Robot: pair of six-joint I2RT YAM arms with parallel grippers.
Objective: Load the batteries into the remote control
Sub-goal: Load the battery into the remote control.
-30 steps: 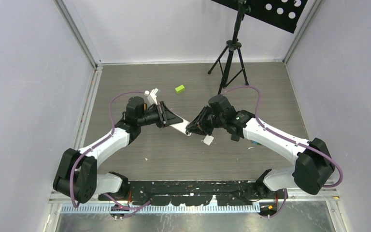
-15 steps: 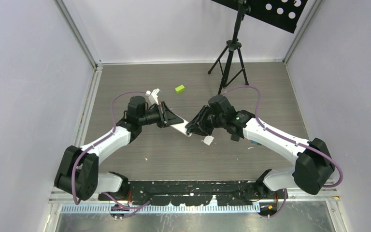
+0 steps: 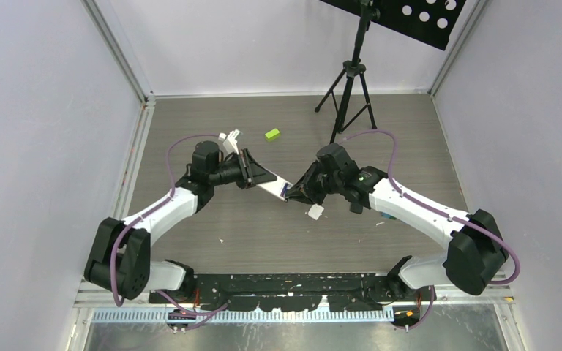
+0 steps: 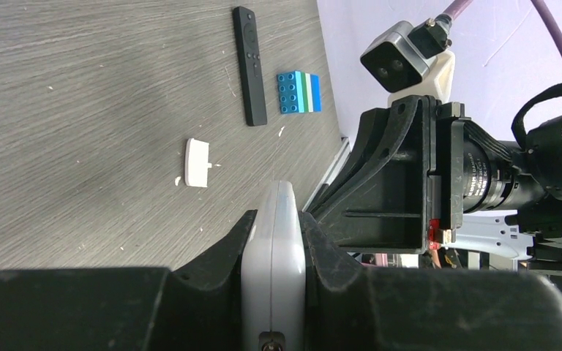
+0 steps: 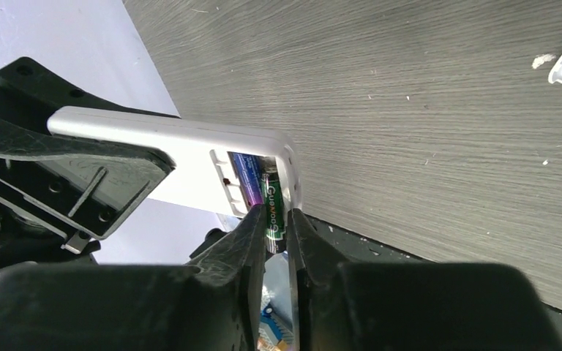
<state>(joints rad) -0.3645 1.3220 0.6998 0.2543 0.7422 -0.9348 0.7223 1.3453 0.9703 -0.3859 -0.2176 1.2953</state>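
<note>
Green cylindrical battery (image 5: 271, 193) pinched in my right claw (image 5: 274, 219), its tip inside white plastic remote control (image 5: 183, 146) beside blue-purple battery (image 5: 244, 179), my left claw (image 4: 272, 241) clamping remote's 10 o'clock end

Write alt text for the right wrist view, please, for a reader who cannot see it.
The right gripper pinches a green battery at the open compartment of a white remote, beside a blue-purple battery already inside. Grey wood-grain table lies behind.
</note>
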